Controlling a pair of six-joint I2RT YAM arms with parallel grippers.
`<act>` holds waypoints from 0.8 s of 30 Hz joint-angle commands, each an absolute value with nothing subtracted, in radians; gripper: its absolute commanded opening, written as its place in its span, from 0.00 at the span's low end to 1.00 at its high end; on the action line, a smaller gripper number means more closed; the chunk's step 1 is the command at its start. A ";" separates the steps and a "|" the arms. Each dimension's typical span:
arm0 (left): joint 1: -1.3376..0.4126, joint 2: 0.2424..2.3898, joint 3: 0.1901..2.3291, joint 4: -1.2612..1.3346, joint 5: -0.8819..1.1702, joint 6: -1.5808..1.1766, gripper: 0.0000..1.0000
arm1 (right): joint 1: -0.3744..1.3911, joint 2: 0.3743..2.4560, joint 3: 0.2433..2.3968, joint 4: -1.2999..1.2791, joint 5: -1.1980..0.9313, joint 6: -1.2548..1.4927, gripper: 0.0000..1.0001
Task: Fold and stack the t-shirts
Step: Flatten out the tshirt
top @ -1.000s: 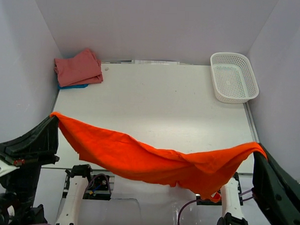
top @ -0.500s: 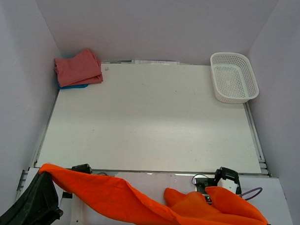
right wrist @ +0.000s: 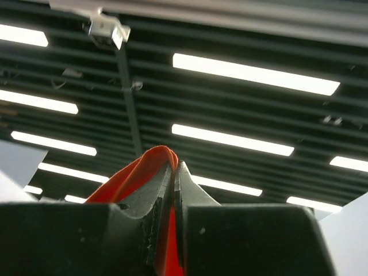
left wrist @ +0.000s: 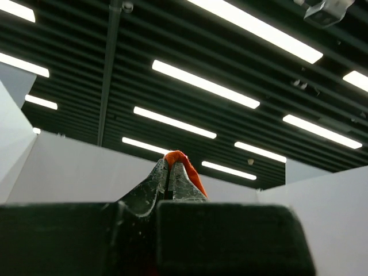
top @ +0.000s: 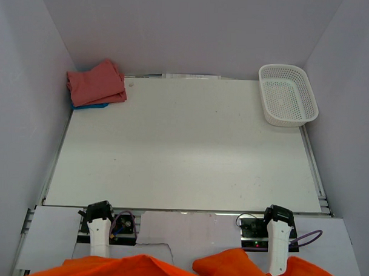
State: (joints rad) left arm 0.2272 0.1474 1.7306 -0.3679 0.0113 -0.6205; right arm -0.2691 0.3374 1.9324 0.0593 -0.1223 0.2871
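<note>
The orange-red t-shirt [top: 228, 268] shows only as a strip along the bottom edge of the top view, held above the arm bases. Both grippers are out of the top view. My left gripper [left wrist: 170, 167] points up at the ceiling and is shut on a fold of the orange-red t-shirt [left wrist: 190, 169]. My right gripper [right wrist: 174, 168] also points up and is shut on the orange-red t-shirt [right wrist: 138, 172]. The folded salmon-pink t-shirt [top: 95, 83] lies at the table's far left corner on top of the blue t-shirt [top: 88, 105], of which only an edge shows.
A white mesh basket [top: 287, 95] stands at the far right corner of the white table [top: 184, 144]. White walls close in the left, right and back. The arm bases [top: 99, 226] sit at the near edge.
Both grippers have pulled the orange-red t-shirt back and up, off the table's front and almost out of the top view. The grippers have left that view.
</note>
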 commanded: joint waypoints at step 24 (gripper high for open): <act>0.383 -0.054 1.266 -0.518 -0.138 -0.755 0.00 | -0.336 0.020 1.349 0.100 -0.084 0.408 0.08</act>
